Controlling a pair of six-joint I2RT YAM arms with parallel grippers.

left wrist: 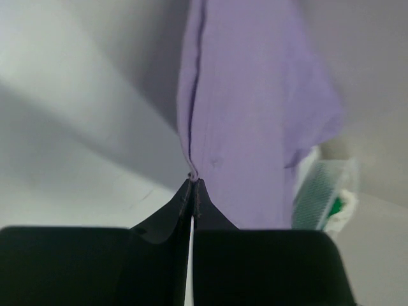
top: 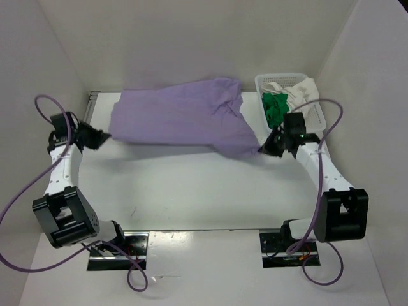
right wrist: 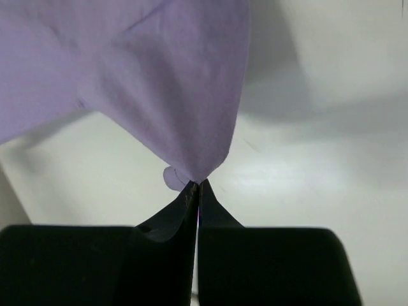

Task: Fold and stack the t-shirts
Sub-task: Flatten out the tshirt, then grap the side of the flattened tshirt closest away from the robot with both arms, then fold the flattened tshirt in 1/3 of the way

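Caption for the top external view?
Left gripper and right gripper hold the lavender t-shirt stretched over the table; green shirt and white shirt sit in the basket.

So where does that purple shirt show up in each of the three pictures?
Top external: purple shirt spans the upper middle, pinched between left gripper and right gripper.
Left wrist: upper centre, rising from the fingertips.
Right wrist: upper left, a corner pinched.
Shared landmark: white basket, right of the shirt in top and left wrist views only.
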